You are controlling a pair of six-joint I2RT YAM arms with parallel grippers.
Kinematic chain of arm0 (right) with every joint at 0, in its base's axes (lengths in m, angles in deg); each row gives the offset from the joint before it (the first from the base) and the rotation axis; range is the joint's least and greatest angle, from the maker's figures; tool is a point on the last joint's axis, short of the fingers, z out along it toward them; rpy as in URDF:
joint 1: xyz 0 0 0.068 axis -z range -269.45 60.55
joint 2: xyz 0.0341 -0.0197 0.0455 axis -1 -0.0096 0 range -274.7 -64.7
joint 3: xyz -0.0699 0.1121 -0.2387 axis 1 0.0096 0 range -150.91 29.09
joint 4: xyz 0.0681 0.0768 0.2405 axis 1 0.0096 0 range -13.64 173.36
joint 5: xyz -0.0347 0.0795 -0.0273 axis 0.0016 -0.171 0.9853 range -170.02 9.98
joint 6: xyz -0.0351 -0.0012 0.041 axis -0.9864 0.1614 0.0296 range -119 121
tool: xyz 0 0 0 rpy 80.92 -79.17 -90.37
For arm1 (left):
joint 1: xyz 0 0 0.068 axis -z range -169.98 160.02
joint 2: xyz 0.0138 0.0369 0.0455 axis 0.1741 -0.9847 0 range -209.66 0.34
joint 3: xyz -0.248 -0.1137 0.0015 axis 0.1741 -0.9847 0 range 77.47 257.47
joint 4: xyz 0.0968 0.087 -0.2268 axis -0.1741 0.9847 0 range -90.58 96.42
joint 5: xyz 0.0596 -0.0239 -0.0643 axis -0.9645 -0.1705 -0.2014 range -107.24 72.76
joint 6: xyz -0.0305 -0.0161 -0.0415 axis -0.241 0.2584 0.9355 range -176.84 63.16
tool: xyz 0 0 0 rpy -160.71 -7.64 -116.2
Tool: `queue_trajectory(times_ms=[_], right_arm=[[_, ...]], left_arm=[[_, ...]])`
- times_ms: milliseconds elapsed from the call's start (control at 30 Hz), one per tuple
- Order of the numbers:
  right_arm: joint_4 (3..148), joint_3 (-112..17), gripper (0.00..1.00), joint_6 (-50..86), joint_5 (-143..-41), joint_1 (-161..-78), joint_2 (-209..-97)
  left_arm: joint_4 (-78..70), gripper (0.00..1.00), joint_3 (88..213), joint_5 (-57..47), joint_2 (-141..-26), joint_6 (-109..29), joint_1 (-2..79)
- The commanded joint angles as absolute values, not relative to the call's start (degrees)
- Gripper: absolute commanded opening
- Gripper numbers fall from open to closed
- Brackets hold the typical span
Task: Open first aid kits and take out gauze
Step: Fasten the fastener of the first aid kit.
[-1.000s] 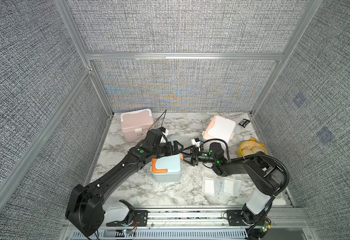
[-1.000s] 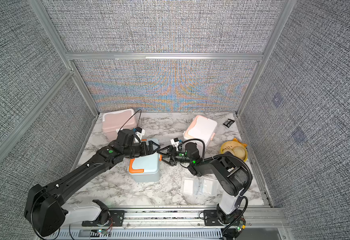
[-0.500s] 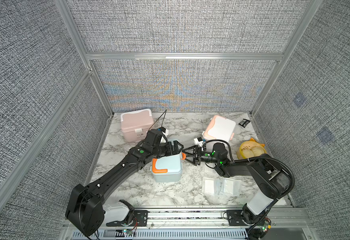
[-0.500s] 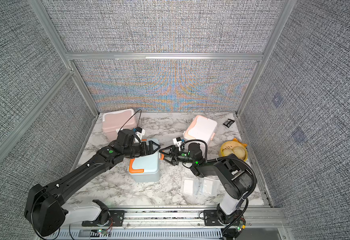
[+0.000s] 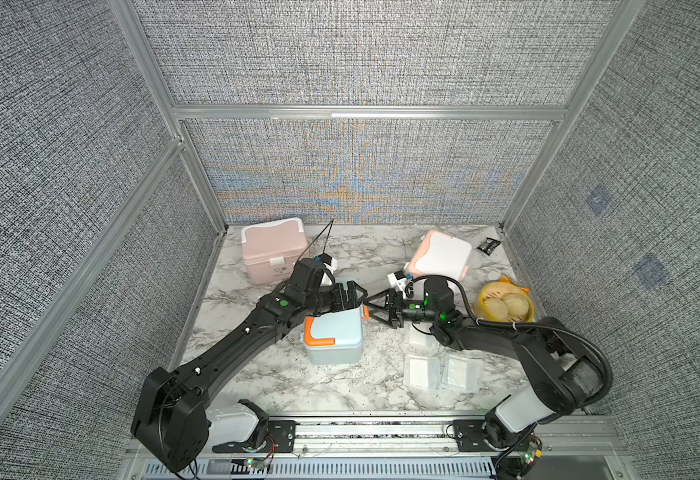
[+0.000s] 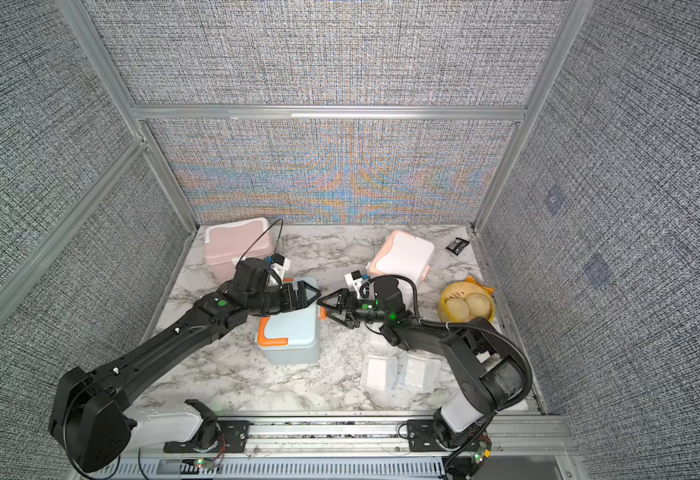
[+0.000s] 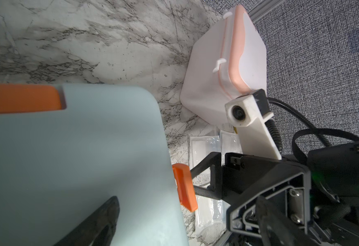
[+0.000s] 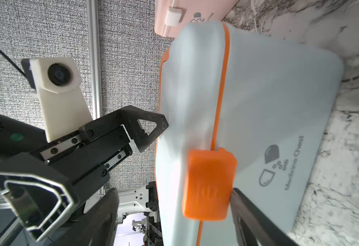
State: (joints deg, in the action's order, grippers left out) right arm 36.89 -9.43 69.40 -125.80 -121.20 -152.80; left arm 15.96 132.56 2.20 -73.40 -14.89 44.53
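The pale blue-and-orange first aid kit (image 5: 334,332) (image 6: 290,332) stands mid-table, lid down. My left gripper (image 5: 354,296) is open over the far end of its lid, and one finger (image 7: 102,219) lies on the lid. My right gripper (image 5: 375,309) (image 8: 172,196) is open, its jaws on either side of the orange latch (image 8: 208,183). One of its fingers (image 8: 251,215) touches the latch's edge. The pink kit (image 5: 273,249) stands shut at the back left. The white-and-peach kit (image 5: 439,255) lies at the back right. Three gauze packets (image 5: 421,370) (image 5: 460,372) (image 5: 421,337) lie on the table under my right arm.
A yellow basket of buns (image 5: 504,305) sits by the right wall, and a small black wrapper (image 5: 489,244) lies in the back right corner. Grey fabric walls close three sides. The two arms meet nose to nose above the blue kit.
My right gripper has risen slightly and edged back from the blue kit. The left arm and the kit have stayed put.
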Motion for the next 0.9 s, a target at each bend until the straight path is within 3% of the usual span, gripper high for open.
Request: queue_trajectory(times_ms=[0,133,533,700,867], right_arm=[[54.86,-11.41,0.84,58.53,-122.32,-121.28,-148.89],[63.16,-13.88,0.85,53.36,-120.29,-121.26,-145.22],[61.15,-15.55,0.81,54.32,-122.03,-122.19,-146.31],[62.72,-17.13,0.36,53.63,-121.11,-122.32,-148.25],[65.58,-18.63,0.3,51.73,-120.11,-122.46,-150.18]], left_arm=[[22.62,0.99,132.05,0.77,-73.67,-14.96,44.57],[22.7,0.99,132.25,0.77,-73.76,-15.03,44.57],[22.71,0.99,132.41,0.74,-73.88,-15.01,44.57],[22.56,0.99,132.31,0.82,-74.13,-15.04,44.57],[22.61,0.99,132.13,0.68,-73.94,-15.01,44.59]])
